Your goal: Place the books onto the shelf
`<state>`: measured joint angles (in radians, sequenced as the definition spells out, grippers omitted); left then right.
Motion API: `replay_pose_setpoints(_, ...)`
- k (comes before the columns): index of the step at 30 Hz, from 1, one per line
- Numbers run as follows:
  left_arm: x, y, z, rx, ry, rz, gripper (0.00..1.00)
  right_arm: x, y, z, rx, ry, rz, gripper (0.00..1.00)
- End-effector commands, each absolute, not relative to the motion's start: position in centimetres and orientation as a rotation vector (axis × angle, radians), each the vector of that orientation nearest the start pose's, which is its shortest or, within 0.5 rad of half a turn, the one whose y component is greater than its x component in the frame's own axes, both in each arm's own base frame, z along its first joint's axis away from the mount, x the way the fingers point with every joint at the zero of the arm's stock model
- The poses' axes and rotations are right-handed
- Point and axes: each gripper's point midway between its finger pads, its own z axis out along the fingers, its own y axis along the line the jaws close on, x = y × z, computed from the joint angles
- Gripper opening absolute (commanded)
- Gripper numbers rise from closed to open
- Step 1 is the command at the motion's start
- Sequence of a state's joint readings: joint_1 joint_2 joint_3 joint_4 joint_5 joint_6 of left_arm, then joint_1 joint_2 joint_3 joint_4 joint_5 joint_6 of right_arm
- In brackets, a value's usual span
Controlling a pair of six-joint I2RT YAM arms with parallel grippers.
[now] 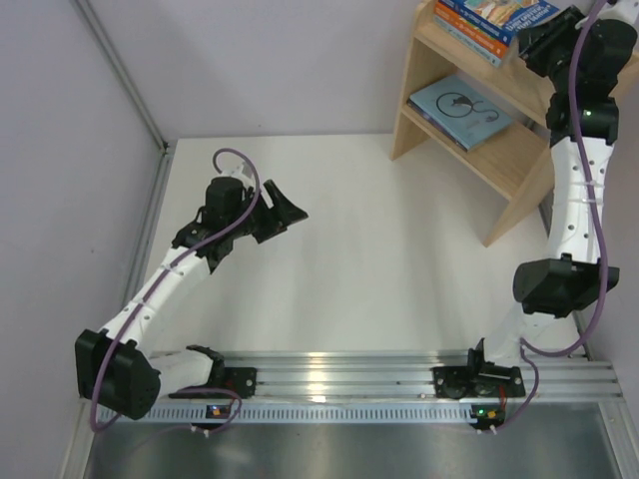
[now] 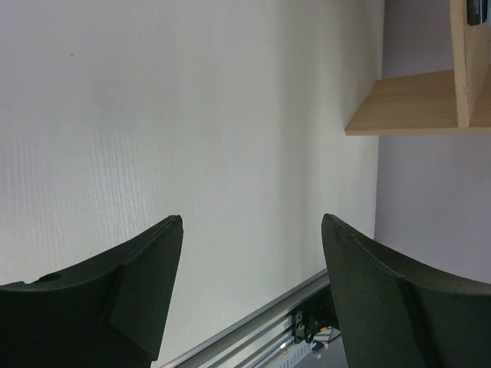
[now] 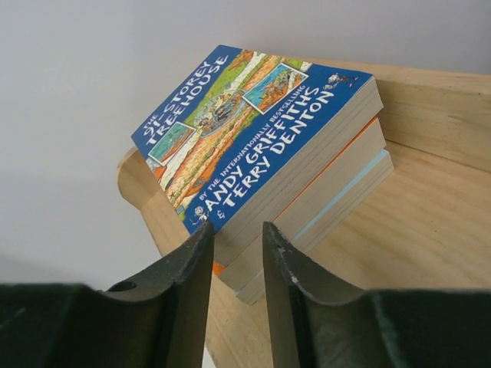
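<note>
Okay, top view: a light unfinished wooden two-tier shelf (image 1: 519,150) stands at 1 o'clock by the far right edge of the white table (image 1: 379,249). Its upper tier holds a stack of colourful paperbacks (image 1: 494,18). The lower tier holds a plain light-blue paperback with a black drawing (image 1: 459,108), lying flat, with bare wood toward 5 o'clock. The right gripper (image 1: 527,45) is just beside the stack's right edge. The left gripper (image 1: 285,218) hangs at 10 o'clock, well apart from the shelf, with wide bare table through the middle. A ribbed aluminium rail (image 1: 349,374) runs along the near edge at 6 o'clock.

Left wrist: the left gripper (image 2: 252,222) has its black fingers (image 2: 146,268) spread wide with nothing between them. There is bare table ahead and a shelf (image 2: 406,107) corner at 2 o'clock.

Right wrist: the right gripper (image 3: 234,234) has its fingers (image 3: 184,284) narrowly parted with nothing clamped. The stack's near corner shows through the gap; can't tell if it touches. A blue illustrated paperback (image 3: 245,123) is on top, with two more books under it. Bare shelf wood (image 3: 430,222) lies at 4 o'clock.
</note>
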<state>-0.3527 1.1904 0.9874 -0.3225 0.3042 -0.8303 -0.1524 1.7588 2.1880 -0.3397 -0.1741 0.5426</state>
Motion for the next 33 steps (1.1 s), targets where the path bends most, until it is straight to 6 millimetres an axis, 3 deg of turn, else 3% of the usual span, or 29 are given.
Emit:
replay_pose_setpoints(1, 31.2, -19.7, 26.3, -0.265, 2.126, -0.975, 0.78, 46.6, -1.6, 57.2, 0.322, 1.351, 0.429, 0.35)
replay_pose_setpoints(2, 31.1, -19.6, 26.9, -0.252, 2.112, -0.970, 0.79, 45.8, -1.4, 57.5, 0.318, 1.353, 0.429, 0.38)
replay_pose_setpoints(4, 30.9, -19.6, 27.6, -0.237, 2.090, -0.981, 0.81, 44.8, -0.8, 57.5, 0.298, 1.371, 0.435, 0.57)
replay_pose_setpoints(5, 30.6, -20.1, 28.8, -0.197, 2.051, -1.028, 0.82, 44.7, -0.6, 56.0, 0.306, 1.413, 0.434, 0.66)
replay_pose_setpoints(6, 30.2, -20.4, 29.0, -0.179, 2.037, -1.060, 0.82, 43.0, -0.4, 56.8, 0.309, 1.391, 0.411, 0.85)
replay_pose_setpoints(7, 29.9, -20.5, 29.7, -0.166, 2.009, -1.088, 0.93, 43.0, 1.3, 54.8, 0.268, 1.445, 0.387, 0.99)
replay_pose_setpoints(8, 29.5, -20.8, 29.8, -0.157, 2.002, -1.119, 0.98, 42.2, 2.0, 54.3, 0.247, 1.462, 0.357, 1.00)
replay_pose_setpoints(9, 29.5, -20.8, 30.2, -0.146, 1.983, -1.128, 0.99, 40.1, 4.1, 54.9, 0.202, 1.451, 0.340, 1.00)
replay_pose_setpoints(12, 29.0, -20.4, 30.9, -0.099, 1.953, -1.097, 0.98, 38.1, 6.5, 51.9, 0.184, 1.549, 0.388, 1.00)
replay_pose_setpoints(14, 29.1, -19.9, 31.4, -0.064, 1.944, -1.038, 0.99, 37.0, 8.7, 48.6, 0.173, 1.669, 0.440, 1.00)
replay_pose_setpoints(15, 28.9, -19.8, 31.0, -0.050, 1.961, -1.021, 0.98, 36.2, 10.8, 47.4, 0.143, 1.711, 0.488, 1.00)
replay_pose_setpoints(16, 28.9, -19.7, 31.0, -0.032, 1.960, -1.010, 0.99, 35.9, 12.6, 44.3, 0.096, 1.796, 0.531, 1.00)
replay_pose_setpoints(18, 28.3, -19.9, 30.5, 0.046, 1.964, -1.006, 0.99, 33.5, 16.2, 42.4, 0.004, 1.837, 0.626, 1.00)
replay_pose_setpoints(19, 28.0, -20.0, 29.9, 0.074, 1.973, -1.008, 0.99, 33.0, 17.2, 39.9, -0.016, 1.867, 0.647, 1.00)
replay_pose_setpoints(21, 26.9, -20.7, 29.5, 0.137, 1.986, -1.062, 0.98, 31.7, 19.1, 37.6, -0.025, 1.897, 0.708, 1.00)
replay_pose_setpoints(22, 26.5, -20.8, 29.0, 0.162, 1.995, -1.074, 0.98, 31.6, 19.8, 35.1, -0.023, 1.923, 0.721, 1.00)
replay_pose_setpoints(23, 26.2, -20.9, 28.7, 0.175, 1.999, -1.082, 0.98, 30.9, 19.9, 35.0, -0.021, 1.908, 0.747, 1.00)
replay_pose_setpoints(24, 25.9, -21.0, 28.4, 0.188, 2.004, -1.091, 0.98, 30.4, 20.2, 32.7, -0.014, 1.951, 0.755, 1.00)
replay_pose_setpoints(26, 25.1, -21.2, 27.9, 0.232, 1.999, -1.115, 0.99, 29.7, 20.0, 32.5, -0.006, 1.920, 0.784, 1.00)
replay_pose_setpoints(31, 23.7, -21.3, 28.4, 0.227, 1.971, -1.178, 0.99, 28.2, 19.9, 28.2, -0.045, 1.976, 0.791, 1.00)
replay_pose_setpoints(33, 23.4, -21.4, 29.1, 0.224, 1.929, -1.206, 0.99, 27.6, 19.7, 27.5, -0.063, 1.987, 0.788, 1.00)
